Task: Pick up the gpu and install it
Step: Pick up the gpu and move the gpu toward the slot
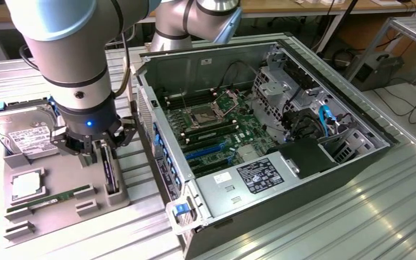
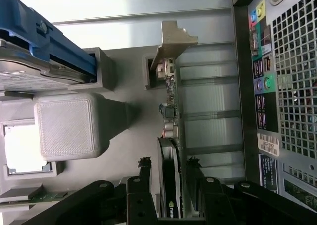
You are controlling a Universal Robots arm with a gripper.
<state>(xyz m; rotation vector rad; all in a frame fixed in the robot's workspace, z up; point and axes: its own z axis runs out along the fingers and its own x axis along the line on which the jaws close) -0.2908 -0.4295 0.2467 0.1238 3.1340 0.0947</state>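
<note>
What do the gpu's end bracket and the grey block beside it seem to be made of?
End bracket of the gpu: probably bare sheet metal, dull silver, bent at the tip. Grey block: likely 3D-printed plastic, matte, with fine layer lines.

The gripper (image 1: 102, 154) has its fingers (image 2: 144, 173) astride the upright gpu (image 1: 110, 172), with a narrow gap on each side. The computer case (image 1: 157, 146) rear wall stands just beside it on the exterior view's right, and the hard drive (image 1: 21, 132) is near on its left. The case side is open above the motherboard (image 1: 215, 127); cables (image 1: 305, 122) crowd the far end.
</note>
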